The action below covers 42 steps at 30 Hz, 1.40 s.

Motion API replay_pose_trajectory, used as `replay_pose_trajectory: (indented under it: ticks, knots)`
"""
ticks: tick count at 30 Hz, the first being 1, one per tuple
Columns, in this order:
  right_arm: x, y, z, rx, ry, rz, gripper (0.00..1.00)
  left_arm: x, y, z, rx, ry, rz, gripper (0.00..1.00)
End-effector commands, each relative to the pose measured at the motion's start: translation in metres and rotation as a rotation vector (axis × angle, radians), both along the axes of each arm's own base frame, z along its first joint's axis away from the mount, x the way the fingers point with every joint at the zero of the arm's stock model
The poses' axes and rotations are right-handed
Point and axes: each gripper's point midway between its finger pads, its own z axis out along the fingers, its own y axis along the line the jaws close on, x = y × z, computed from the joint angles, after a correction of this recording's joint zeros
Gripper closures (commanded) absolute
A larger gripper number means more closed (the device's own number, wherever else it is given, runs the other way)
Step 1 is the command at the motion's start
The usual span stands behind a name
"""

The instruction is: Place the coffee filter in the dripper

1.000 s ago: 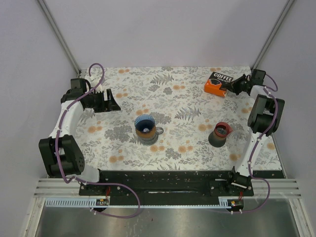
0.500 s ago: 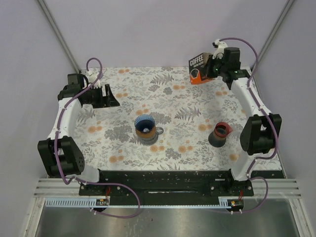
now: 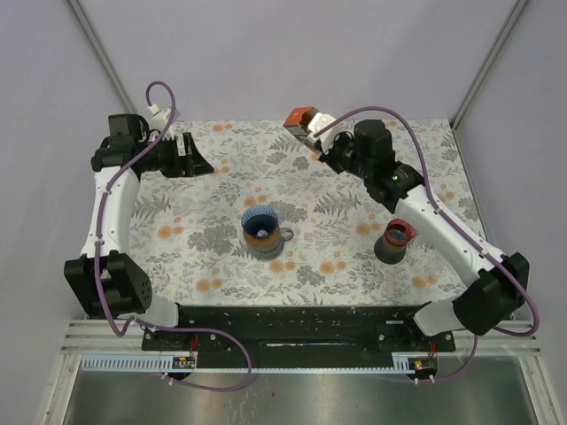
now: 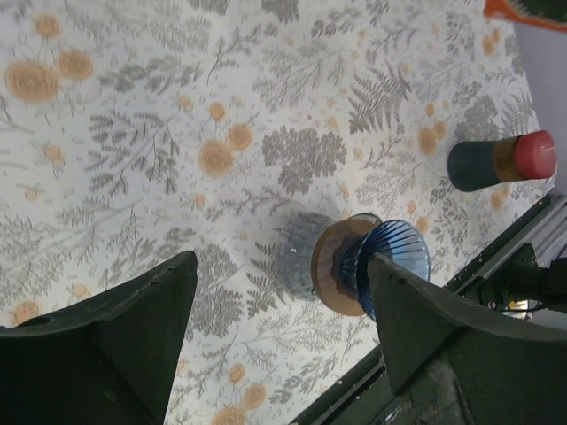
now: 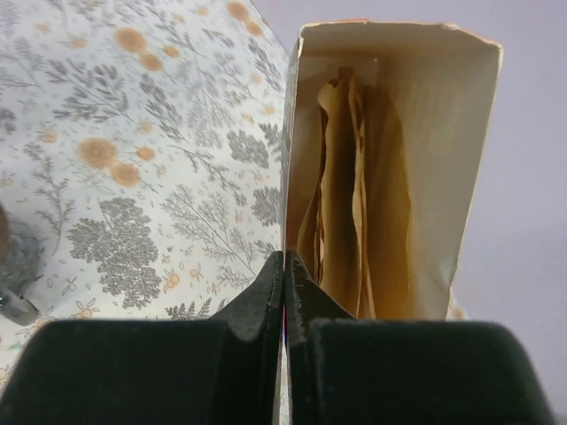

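At the far edge of the floral surface (image 3: 221, 266), a little right of centre, my right claw (image 5: 284, 266) is pressed together on one thin side wall of the orange coffee filter box (image 3: 303, 121), holding it up off the cloth. The box's open end faces my wrist camera, and inside it the brown paper coffee filters (image 5: 341, 204) stand on edge, packed in a loose stack. None of them is out of the box.

The blue ribbed dripper (image 3: 260, 221) sits in the middle of the surface on a wooden collar atop a grey mug (image 3: 282, 235), well apart from the box and nearer to my bases. Its cone looks bare inside. To the right of it, near the right edge, stands a dark cup with a red rim (image 3: 395, 240).

My left claw (image 3: 195, 159) hovers over the far left corner with its fingers spread wide, gripping nothing, and points toward the dripper.
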Motion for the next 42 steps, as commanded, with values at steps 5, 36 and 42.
replay_pose_trajectory:
  ticks: [5, 36, 42]
  knots:
    - [-0.057, 0.056, 0.044, -0.186, -0.238, 0.248, 1.00, -0.017, -0.031, 0.109, 0.020, -0.317, -0.151, 0.16]
    - [-0.137, 0.158, 0.034, -0.301, -0.320, 0.578, 1.00, -0.049, -0.087, 0.109, 0.517, -0.604, -0.517, 0.28]
    - [-0.135, 0.158, 0.032, -0.311, -0.320, 0.567, 1.00, -0.062, -0.095, 0.104, 0.470, -0.598, -0.592, 0.26]
